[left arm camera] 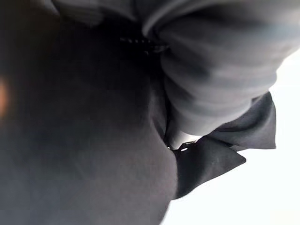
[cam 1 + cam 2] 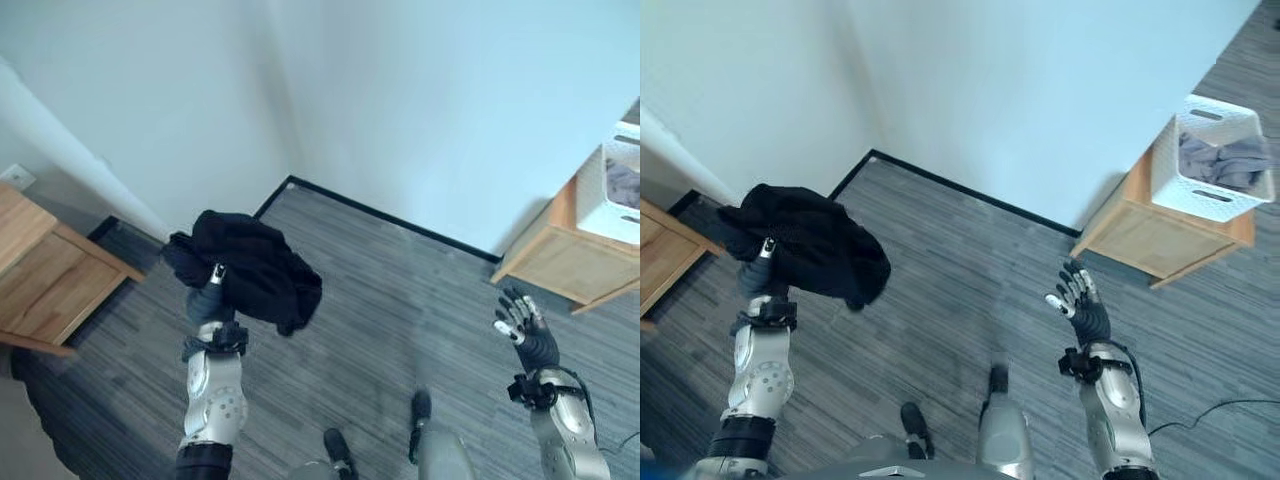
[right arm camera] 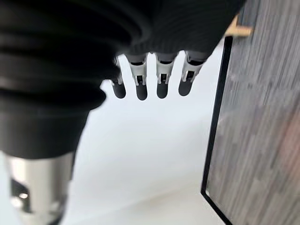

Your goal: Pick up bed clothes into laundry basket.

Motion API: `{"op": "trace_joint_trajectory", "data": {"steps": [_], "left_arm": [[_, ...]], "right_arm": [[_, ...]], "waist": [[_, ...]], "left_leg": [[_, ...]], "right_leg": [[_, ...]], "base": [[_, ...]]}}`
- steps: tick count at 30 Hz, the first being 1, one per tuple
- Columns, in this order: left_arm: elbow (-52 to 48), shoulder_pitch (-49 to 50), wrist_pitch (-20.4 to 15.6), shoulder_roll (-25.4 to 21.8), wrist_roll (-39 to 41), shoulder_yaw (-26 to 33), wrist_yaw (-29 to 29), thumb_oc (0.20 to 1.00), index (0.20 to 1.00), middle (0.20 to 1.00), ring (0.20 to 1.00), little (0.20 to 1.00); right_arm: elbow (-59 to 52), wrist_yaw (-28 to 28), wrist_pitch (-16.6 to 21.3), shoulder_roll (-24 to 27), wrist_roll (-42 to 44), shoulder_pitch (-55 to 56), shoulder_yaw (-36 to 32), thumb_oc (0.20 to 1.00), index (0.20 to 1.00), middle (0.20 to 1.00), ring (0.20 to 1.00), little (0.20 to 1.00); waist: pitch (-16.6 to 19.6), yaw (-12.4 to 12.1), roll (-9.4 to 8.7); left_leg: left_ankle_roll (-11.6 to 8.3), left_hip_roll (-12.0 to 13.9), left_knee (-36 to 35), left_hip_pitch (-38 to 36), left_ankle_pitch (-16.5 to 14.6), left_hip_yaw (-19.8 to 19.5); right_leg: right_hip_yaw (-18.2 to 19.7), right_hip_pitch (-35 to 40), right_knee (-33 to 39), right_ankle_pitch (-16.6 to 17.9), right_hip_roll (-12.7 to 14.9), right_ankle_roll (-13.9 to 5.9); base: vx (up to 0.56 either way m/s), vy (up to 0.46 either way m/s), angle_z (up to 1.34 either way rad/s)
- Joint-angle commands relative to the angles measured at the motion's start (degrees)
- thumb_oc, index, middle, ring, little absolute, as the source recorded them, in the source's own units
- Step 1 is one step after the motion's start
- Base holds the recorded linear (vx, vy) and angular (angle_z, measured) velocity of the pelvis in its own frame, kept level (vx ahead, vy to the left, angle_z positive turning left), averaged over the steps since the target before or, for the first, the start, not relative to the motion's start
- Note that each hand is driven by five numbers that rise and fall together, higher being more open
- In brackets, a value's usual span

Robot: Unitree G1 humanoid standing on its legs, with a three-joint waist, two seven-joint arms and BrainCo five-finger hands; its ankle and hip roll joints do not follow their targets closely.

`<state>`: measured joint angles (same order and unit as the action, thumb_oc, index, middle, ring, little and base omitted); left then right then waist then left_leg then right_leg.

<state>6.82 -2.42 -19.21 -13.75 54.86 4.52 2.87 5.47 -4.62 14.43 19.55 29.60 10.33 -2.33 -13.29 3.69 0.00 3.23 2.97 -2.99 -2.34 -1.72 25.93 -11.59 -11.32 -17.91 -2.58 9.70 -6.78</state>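
Black garment (image 2: 255, 265) raised in your left hand (image 2: 207, 300)
Your left fingers grip the cloth; your right hand (image 2: 1083, 308) is empty, fingers straight, and the white basket (image 2: 1215, 160) sits on a wooden stand (image 2: 1150, 235).

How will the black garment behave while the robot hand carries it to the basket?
The black garment is probably floppy: it drapes in folds over the left robot hand. It seems light, held up by one arm. A hanging end may swing or slip.
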Motion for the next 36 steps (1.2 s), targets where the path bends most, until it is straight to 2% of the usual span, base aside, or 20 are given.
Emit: {"op": "trace_joint_trajectory", "data": {"steps": [1,3,5,6,10,13,16,23,26,30,31,32,33,34,36], "left_arm": [[-3.57,-1.53,-1.96,-3.35,-2.23,0.51,2.04,0.2,0.2,0.2,0.2,0.2],[-3.11,-0.96,-1.51,-2.92,-1.94,0.11,1.86,0.2,0.2,0.2,0.2,0.2],[-2.69,-0.44,-0.81,-2.71,-1.91,-0.42,2.24,0.2,0.2,0.2,0.2,0.2],[-13.07,0.68,-0.99,-14.41,-18.92,8.54,-6.43,0.2,0.2,0.2,0.2,0.2],[-12.82,0.29,-0.98,-13.81,-19.71,9.72,-6.84,0.2,0.2,0.2,0.2,0.2],[-13.61,-0.64,-1.73,-14.74,-20.72,11.25,-7.27,0.2,0.2,0.2,0.2,0.2],[-13.83,-3.16,-2.1,-15.64,-20.58,10.52,-7.48,0.2,0.2,0.2,0.2,0.2],[-13.86,-3.37,-1.62,-14.16,-21.72,9.54,-6.9,0.2,0.2,0.2,0.2,0.2],[-13.47,-4.51,-1.62,-15.27,-23.27,9.73,-6.68,0.2,0.2,0.2,0.2,0.2],[-12.12,-11.86,-2.87,-19.02,-24.26,6.9,-7.27,0.2,0.2,0.2,0.2,0.2],[-12.12,-11.86,-2.87,-19.02,-24.26,6.9,-7.27,0.2,0.2,0.2,0.2,0.2],[-11.54,-14.42,-3.54,-18.9,-24.33,4.67,-7.2,0.2,0.2,0.2,0.2,0.2],[-11.42,-14.53,-3.63,-18.89,-24.39,4.52,-7.27,0.2,0.2,0.2,0.2,0.2],[-12.08,-15.73,-4.4,-18.19,-23.47,3.12,-7.59,0.2,0.2,0.2,0.2,0.2],[-12.25,-15.3,-4.65,-16.51,-22.37,1.87,-7.6,0.2,0.2,0.2,0.2,0.2]], "right_arm": [[-2.51,-0.33,3.45,0.44,0.7,-1.59,-1.97,1.0,1.0,1.0,1.0,1.0],[-2.45,0.61,3.67,1.13,-0.19,-2.72,-1.7,1.0,1.0,1.0,1.0,1.0],[-2.98,0.67,3.7,1.3,-0.3,-2.85,-1.96,1.0,1.0,1.0,1.0,1.0],[-9.62,3.4,4.46,3.07,5.52,-3.96,-14.03,1.0,1.0,1.0,1.0,1.0],[-10.12,3.48,4.4,2.52,4.62,-1.64,-15.39,1.0,1.0,1.0,1.0,1.0],[-9.56,2.42,5.07,2.58,5.11,-1.58,-15.99,1.0,1.0,1.0,1.0,1.0],[-9.33,2.15,5.03,4.25,4.91,-3.62,-13.91,1.0,1.0,1.0,1.0,1.0],[-10.42,0.84,4.99,2.43,5.93,-2.29,-13.8,1.0,1.0,1.0,1.0,1.0],[-10.09,0.52,5.05,1.41,6.03,0.0,-16.15,1.0,1.0,1.0,1.0,1.0],[-10.82,-0.15,5.81,-0.92,6.42,4.43,-19.76,1.0,1.0,1.0,1.0,1.0],[-10.82,-0.15,5.81,-0.92,6.42,4.43,-19.76,1.0,1.0,1.0,1.0,1.0],[-11.41,-0.7,5.81,-2.66,6.39,7.06,-20.99,1.0,1.0,1.0,1.0,1.0],[-11.58,-0.75,5.78,-2.74,6.41,7.21,-21.07,1.0,1.0,1.0,1.0,1.0],[-12.29,-0.68,6.66,-3.82,7.01,7.81,-22.45,1.0,1.0,1.0,1.0,1.0],[-12.76,-0.29,7.11,-4.79,7.55,7.4,-22.19,1.0,1.0,1.0,1.0,1.0]], "waist": [[5.52,-1.21,-2.01],[6.98,-2.1,-2.43],[7.36,-2.27,-2.71],[5.76,-1.34,-5.86],[6.43,-0.46,-5.29],[5.55,0.06,-4.01],[4.17,0.11,-3.33],[4.49,0.87,-2.97],[5.31,2.62,-2.88],[5.34,7.52,-3.04],[5.34,7.52,-3.04],[5.26,9.99,-3.11],[5.04,9.94,-3.32],[4.36,12.33,-3.42],[3.94,13.57,-3.39]], "left_leg": [[-3.55,-0.88,0.28,0.45,0.49,-5.92],[-4.05,-0.29,-1.36,-0.11,1.67,-4.98],[-4.22,-0.06,-1.55,-0.27,2.1,-5.63],[-5.77,3.74,2.32,5.49,1.3,-1.75],[-6.16,3.9,0.54,4.68,2.57,-2.17],[-6.75,4.23,-1.36,4.81,4.2,-3.18],[-7.43,4.85,-1.67,7.07,5.62,-3.51],[-7.58,5.13,-1.99,6.33,5.35,-3.24],[-7.44,4.92,-2.01,4.99,4.59,-2.2],[-7.24,4.83,-2.01,4.13,3.78,0.32],[-7.24,4.83,-2.01,4.13,3.78,0.32],[-7.68,5.17,-2.01,3.7,2.33,0.21],[-7.33,5.26,-2.01,4.14,3.65,1.29],[-7.68,5.5,-2.01,4.42,2.42,1.02],[-7.76,6.81,-2.01,5.77,3.15,2.24]], "right_leg": [[1.03,7.08,12.74,4.37,0.85,-2.22],[1.38,8.57,16.29,4.89,-0.19,-2.53],[1.32,9.38,16.33,4.72,-0.45,-2.25],[-1.91,11.03,18.02,7.16,1.48,-2.29],[-1.43,11.0,18.6,6.89,1.14,-2.19],[-1.15,10.66,20.22,5.37,0.42,-1.8],[-1.19,9.32,22.34,6.05,-0.25,-1.73],[-0.91,10.19,22.9,6.61,0.22,-2.06],[0.02,10.23,22.72,7.08,0.47,-2.4],[3.49,7.9,21.8,8.65,0.33,-3.14],[3.49,7.9,21.8,8.65,0.33,-3.14],[6.09,7.18,21.87,8.74,0.02,-3.67],[5.77,6.63,21.66,9.49,-0.02,-3.26],[8.82,4.4,21.54,11.42,-0.43,-4.36],[12.57,1.87,20.55,13.27,-0.52,-5.11]], "base": [[0.0,-0.057,-0.16],[-0.01,-0.1,-0.15],[-0.01,-0.094,-0.17],[0.0,-0.063,-0.09],[0.0,-0.013,0.0],[-0.03,-0.017,0.06],[-0.14,-0.012,0.05],[-0.03,0.037,0.02],[0.01,0.083,-0.03],[-0.05,0.087,-0.24],[0.02,0.087,-0.38],[-0.03,0.03,-0.34],[-0.07,0.076,-0.3],[-0.19,0.007,-0.3],[-0.14,-0.031,-0.57]]}}
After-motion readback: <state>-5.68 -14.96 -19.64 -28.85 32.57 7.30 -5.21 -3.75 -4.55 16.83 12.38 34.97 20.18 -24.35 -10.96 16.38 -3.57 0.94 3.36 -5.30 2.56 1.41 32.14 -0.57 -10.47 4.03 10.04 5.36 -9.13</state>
